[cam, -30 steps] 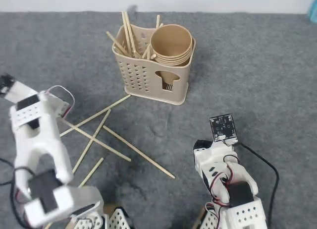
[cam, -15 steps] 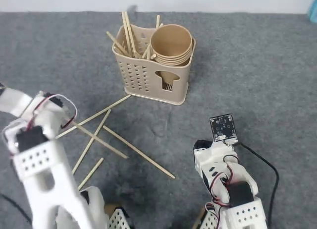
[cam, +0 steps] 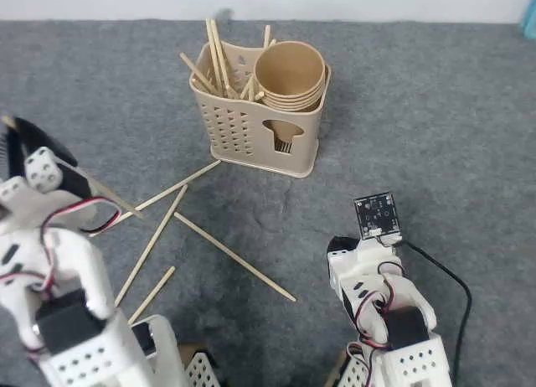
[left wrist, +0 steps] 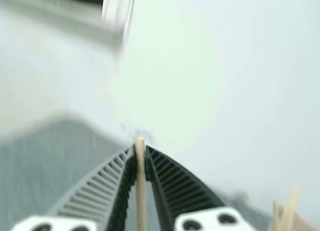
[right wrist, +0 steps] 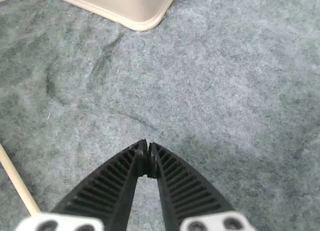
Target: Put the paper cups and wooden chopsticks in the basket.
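Observation:
A beige basket (cam: 251, 131) stands at the far middle of the grey carpet, with stacked paper cups (cam: 289, 73) and several wooden chopsticks (cam: 219, 56) upright in it. My left gripper (left wrist: 140, 147) is shut on one chopstick (left wrist: 141, 191) and is raised off the carpet at the left (cam: 12, 131); the stick's lower end (cam: 113, 198) juts out past the arm. Several loose chopsticks (cam: 234, 257) lie on the carpet in front of the basket. My right gripper (right wrist: 147, 152) is shut on nothing, low over bare carpet near the basket's corner (right wrist: 135, 8).
The right arm (cam: 377, 278) sits at the near right. A loose chopstick (right wrist: 15, 181) lies close beside the right gripper. Open carpet spreads to the right of the basket.
The left arm has risen and swung toward the far left with one chopstick lifted from the crossed pile. The right arm has not moved.

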Robot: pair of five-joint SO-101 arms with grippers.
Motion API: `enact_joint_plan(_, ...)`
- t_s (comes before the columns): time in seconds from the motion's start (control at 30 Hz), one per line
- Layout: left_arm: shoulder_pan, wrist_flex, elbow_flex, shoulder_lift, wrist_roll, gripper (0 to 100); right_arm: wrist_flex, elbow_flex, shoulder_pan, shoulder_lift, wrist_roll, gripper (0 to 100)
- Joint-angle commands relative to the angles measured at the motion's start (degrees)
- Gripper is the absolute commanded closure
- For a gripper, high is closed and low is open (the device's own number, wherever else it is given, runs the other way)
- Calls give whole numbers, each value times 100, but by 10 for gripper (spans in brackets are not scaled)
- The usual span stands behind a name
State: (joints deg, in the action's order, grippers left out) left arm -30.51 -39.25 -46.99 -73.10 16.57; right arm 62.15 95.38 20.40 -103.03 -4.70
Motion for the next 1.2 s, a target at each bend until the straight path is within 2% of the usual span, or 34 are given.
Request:
enact_joint_plan(0.0, 352, 791, 22, -105, -440, 989, 13, 114, -40, -31, 53, 991)
enact_joint_plan(0.33, 2365, 3499, 31, -79, -651, 989, 13, 114, -57, -31, 53, 991)
enact_joint_plan(0.5, 3244, 3613, 505, 800, -651, 989, 13, 114, -57, -31, 53, 991)
enact_joint_plan(0.73, 3270, 3648, 2369, 3095, -633, 989, 13, 114, -48, -31, 79, 991)
enact_joint_plan(0.87, 3305, 3648, 3037, 4114, -633, 989, 13, 114, -40, -31, 88, 991)
enact_joint_plan(1.07, 3297, 3657, 2870, 4967, -642, 989, 13, 114, -40, -31, 97, 991)
enact_joint_plan(1.17, 3270, 4097, 2545, 5257, -651, 989, 13, 114, -40, -31, 97, 991)
